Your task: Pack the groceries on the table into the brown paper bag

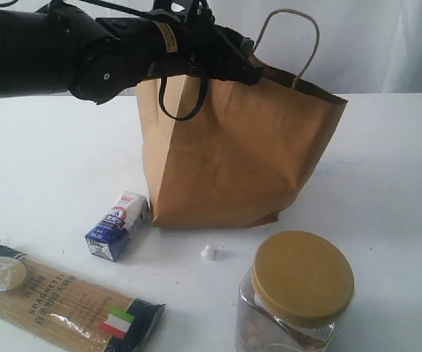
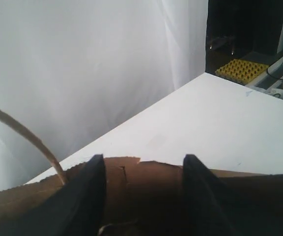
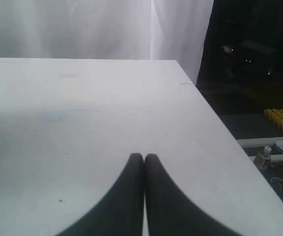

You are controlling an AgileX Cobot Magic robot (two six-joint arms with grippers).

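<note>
Found the left gripper (image 2: pixel 142 160) spread apart over the creased kraft rim of the brown paper bag (image 1: pixel 233 154), upper centre; right gripper (image 3: pixel 143 156) pinched together, curved black tips above the smooth white table (image 3: pixel 82 98). Noted glossy spaghetti pack (image 1: pixel 57 297), boxy carton (image 1: pixel 116 226) and round-lidded clear jar (image 1: pixel 295 293) lower in frame.

The bulky black left arm (image 1: pixel 64 51) stretches from nine o'clock in the exterior view and lies nearly level, pointing toward three o'clock. Its black two-finger left gripper (image 1: pixel 249 70) ends near twelve o'clock, with its tapered fingers (image 2: pixel 90 189) well apart and nothing pinched between them. The black right gripper (image 3: pixel 144 158) has its fingertips pressed together, empty.
</note>
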